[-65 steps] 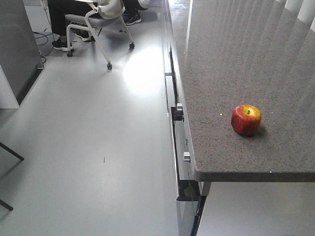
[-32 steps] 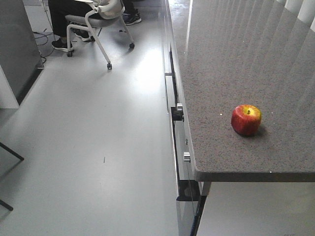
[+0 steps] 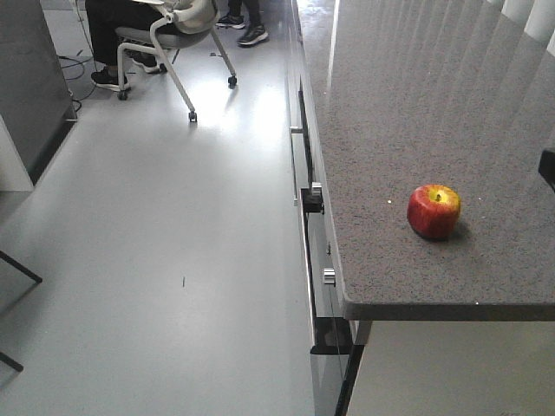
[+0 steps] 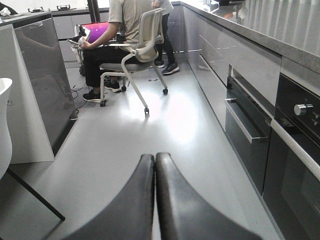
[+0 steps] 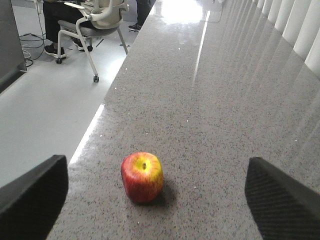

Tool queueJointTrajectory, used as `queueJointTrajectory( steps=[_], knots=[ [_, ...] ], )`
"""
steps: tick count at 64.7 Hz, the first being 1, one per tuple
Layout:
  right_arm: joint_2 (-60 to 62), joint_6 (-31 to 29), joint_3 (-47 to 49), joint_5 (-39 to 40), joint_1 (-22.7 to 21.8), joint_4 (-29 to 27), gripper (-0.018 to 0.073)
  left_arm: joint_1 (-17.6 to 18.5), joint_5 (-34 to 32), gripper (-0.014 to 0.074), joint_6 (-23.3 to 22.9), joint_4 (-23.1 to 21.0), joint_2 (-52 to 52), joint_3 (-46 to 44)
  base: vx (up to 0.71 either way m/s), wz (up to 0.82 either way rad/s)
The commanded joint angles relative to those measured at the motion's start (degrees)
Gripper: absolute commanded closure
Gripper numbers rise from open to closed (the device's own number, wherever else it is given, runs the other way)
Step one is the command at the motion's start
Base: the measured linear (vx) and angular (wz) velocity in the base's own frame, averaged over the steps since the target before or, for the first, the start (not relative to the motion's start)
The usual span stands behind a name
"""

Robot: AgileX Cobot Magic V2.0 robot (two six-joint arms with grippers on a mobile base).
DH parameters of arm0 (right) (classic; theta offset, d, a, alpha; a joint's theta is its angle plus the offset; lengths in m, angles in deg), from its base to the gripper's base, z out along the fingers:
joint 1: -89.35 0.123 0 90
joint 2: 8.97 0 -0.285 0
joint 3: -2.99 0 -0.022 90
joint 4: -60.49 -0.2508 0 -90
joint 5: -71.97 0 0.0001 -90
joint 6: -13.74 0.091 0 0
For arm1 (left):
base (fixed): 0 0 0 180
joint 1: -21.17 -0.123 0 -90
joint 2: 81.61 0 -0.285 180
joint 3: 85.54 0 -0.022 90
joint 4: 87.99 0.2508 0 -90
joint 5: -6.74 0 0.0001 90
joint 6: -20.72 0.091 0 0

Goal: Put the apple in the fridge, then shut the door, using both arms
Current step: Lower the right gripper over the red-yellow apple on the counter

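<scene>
Along the right edge of the front view, a dark tip [image 3: 548,170] has slid into frame that was absent a second ago; you can read it as your right side reaching in. Shoes at the top have shuffled too, which means nothing for you. Your apple [image 3: 434,211] sits unmoved near the front edge of the speckled grey surface [image 3: 408,95], so I judge the pick has only begun.

From the left wrist view, your left tool [image 4: 155,200] has its fingers pressed together, holding nothing. It is aimed down a pale glossy floor [image 4: 165,120] past a seated person [image 4: 125,20] on a wheeled chair [image 4: 145,45], with oven fronts [image 4: 295,145] at the right. A dark grey unit [image 4: 42,80] at the left may be the fridge; I cannot tell.

From the right wrist view, your right tool [image 5: 155,192] stands spread wide, with the apple low in the middle between its fingers, touching neither.
</scene>
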Motion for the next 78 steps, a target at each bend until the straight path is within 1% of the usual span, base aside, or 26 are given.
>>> queueJointTrajectory(
  steps=[1,11,17,23,28,33,54,78],
  knots=[
    [-3.77,-0.68,5.01,4.80,-0.01,-0.02,-0.0139,0.48,-3.90,0.0603,0.00,-0.59,0.86,-0.96,0.00,0.00],
    [-12.73,-0.76,14.05,1.43,-0.01,-0.59,-0.0133,0.48,-3.90,0.0603,0.00,-0.59,0.86,-0.96,0.00,0.00],
    [-18.91,-1.76,20.10,-1.36,0.04,-2.62,-0.0129,0.48,-3.90,0.0603,0.00,-0.59,0.86,-0.96,0.00,0.00],
    [-24.87,-4.76,25.38,-4.65,0.04,-7.02,-0.0127,0.48,-3.90,0.0603,0.00,-0.59,0.86,-0.96,0.00,0.00],
    [-30.14,-9.05,29.54,-6.82,0.10,-11.84,-0.0125,0.48,-3.90,0.0603,0.00,-0.59,0.86,-0.96,0.00,0.00],
    [-34.55,-11.56,31.67,-7.25,0.10,-14.39,-0.0122,0.48,-3.90,0.0603,0.00,-0.59,0.86,-0.96,0.00,0.00],
    [-44.55,-11.00,32.14,-5.25,0.10,-14.60,-0.0104,0.48,-3.90,0.0603,0.00,-0.59,0.86,-0.96,0.00,0.00],
    [-50.16,-11.00,32.14,-2.52,0.10,-14.60,-0.0094,0.48,-3.90,0.0603,0.00,-0.59,0.86,-0.96,0.00,0.00]
  ],
)
